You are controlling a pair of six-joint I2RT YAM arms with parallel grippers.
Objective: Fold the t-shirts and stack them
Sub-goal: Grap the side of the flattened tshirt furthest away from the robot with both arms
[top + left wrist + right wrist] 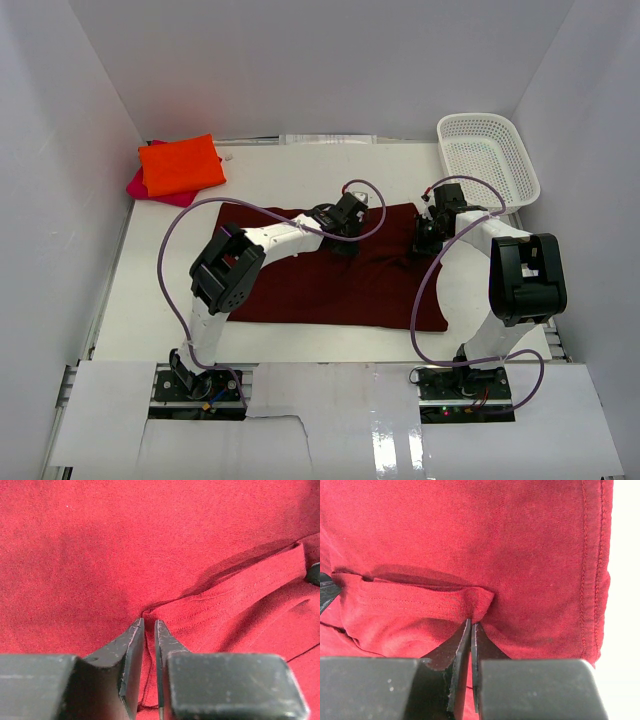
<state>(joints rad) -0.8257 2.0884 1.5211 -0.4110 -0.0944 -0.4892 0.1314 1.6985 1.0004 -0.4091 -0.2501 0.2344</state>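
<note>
Dark maroon-red cloth t-shirt [330,285] lies spread flat mid-table, long axis left to right, under both tools. Left gripper [346,224] and right gripper [424,238] stand side by side on its far half. Each has its jaws drawn nearly together on one raised ridge of cloth running between them. Near hem lies towards the arm bases; judged, the fold must carry that way. Only the overhead view shows the bright orange folded shirt [181,165] lying on the magenta-pink shirt [140,185], far left. Only the wrist views show the pinch.
</note>
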